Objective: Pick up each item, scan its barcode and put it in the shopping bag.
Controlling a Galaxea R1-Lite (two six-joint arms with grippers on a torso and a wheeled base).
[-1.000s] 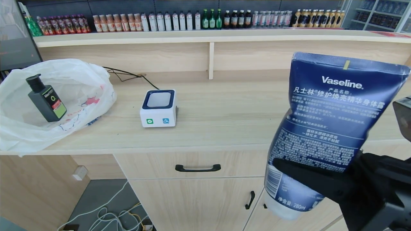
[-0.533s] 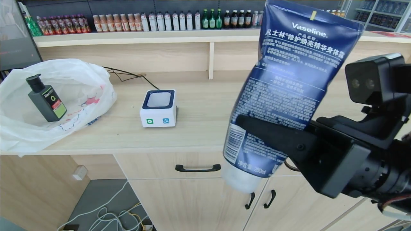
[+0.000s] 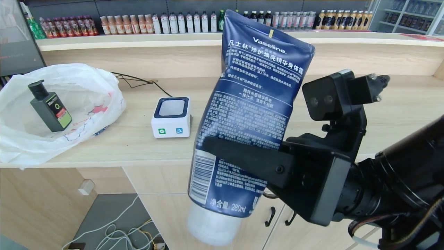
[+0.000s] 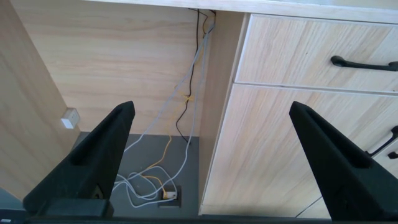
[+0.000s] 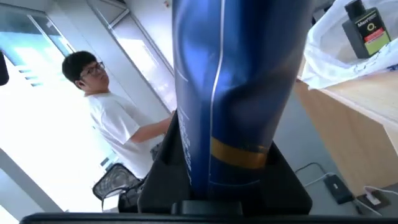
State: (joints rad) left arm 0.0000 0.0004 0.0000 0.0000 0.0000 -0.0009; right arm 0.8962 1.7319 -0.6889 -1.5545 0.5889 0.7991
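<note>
Right hand (image 3: 216,150) holds tube (image 3: 253,97) (cap down) screening counter (image 3: 399,114) beside scanner (image 3: 171,117).

The right gripper (image 5: 224,158) clamps a blue tube (image 5: 236,74); beyond it, a dark bottle (image 5: 365,28) sits in a white bag (image 5: 329,59) at the counter (image 5: 367,93) edge.

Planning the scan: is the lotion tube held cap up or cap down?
Cap down and tilted: the lotion tube has its white cap pointing floorward and crimped end uppermost, with the right hand clamped on its lower half.
</note>
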